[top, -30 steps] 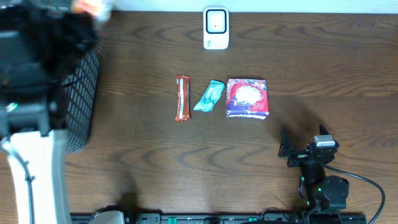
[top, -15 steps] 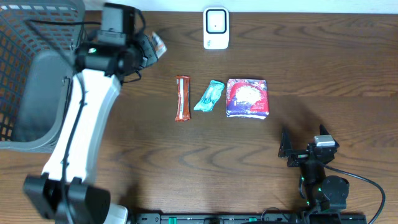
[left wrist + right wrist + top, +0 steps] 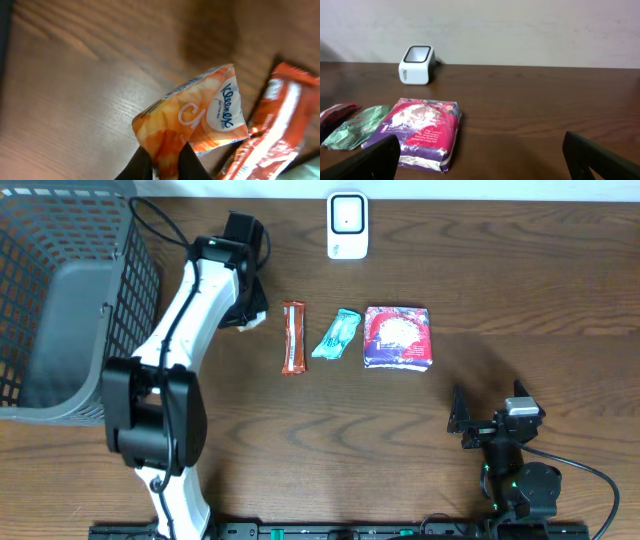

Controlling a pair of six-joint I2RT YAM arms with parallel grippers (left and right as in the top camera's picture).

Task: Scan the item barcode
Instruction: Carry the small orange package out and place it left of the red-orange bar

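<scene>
The pack (image 3: 195, 120), an orange tissue packet, is held by the left gripper (image 3: 162, 167). The jaws are closed on its lower end, so that the rest of the pack stands out beyond the fingertips. In the wrist view its long axis runs on a slant away from the fingers. It is carried just above the table (image 3: 400, 460), and the red bar (image 3: 293, 337) lies just beside it on the robot's right.

The coming move is judged to be setting the pack down on the table. Seen from overhead, the scanner stands at the far edge of the table, farther from the bases than the left gripper (image 3: 250, 310) and to its right, past the far end of the bar. Its window is seen facing upward in the right wrist view. A short lowering and release onto the table, just left of the red bar, is called for. No barcode can be made out on the visible face, so the face that bears it cannot be told.

The right gripper (image 3: 487, 402) is parked near the front of the table with its jaws spread wide and empty, well apart from both pack and scanner. The left arm is the nearer one.
</scene>
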